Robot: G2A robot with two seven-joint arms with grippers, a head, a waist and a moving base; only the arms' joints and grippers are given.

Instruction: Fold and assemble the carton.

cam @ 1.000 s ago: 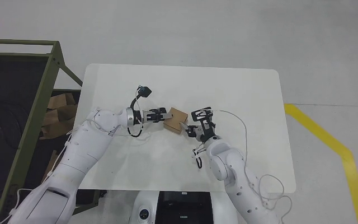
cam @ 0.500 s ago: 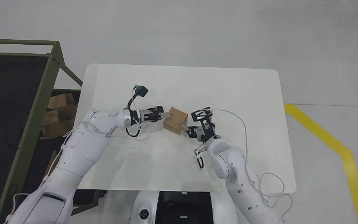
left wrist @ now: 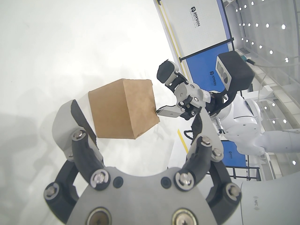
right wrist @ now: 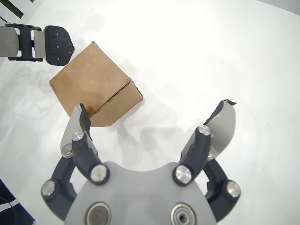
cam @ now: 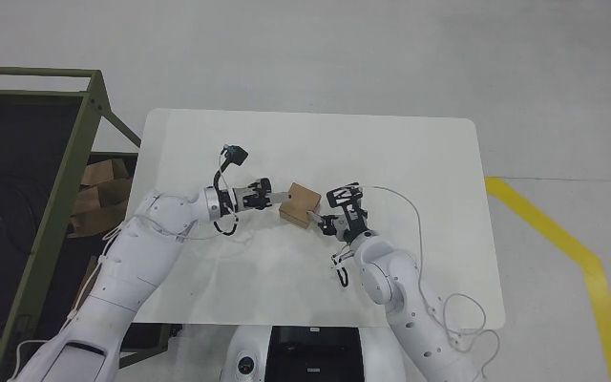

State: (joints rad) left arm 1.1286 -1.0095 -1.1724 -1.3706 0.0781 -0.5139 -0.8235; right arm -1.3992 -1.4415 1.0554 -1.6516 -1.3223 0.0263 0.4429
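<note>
Brown carton [cam: 304, 201] between splayed claws [cam: 276, 195] [cam: 327, 213]

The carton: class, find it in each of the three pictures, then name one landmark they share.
Top view: carton near the middle of the white table, between left jaws and right jaws.
Left wrist view: carton just ahead of the open left jaws, beside one finger; a right fingertip at its far edge.
Right wrist view: carton beside one finger of the open right jaws.
Shared landmark: that white table beneath it.
</note>
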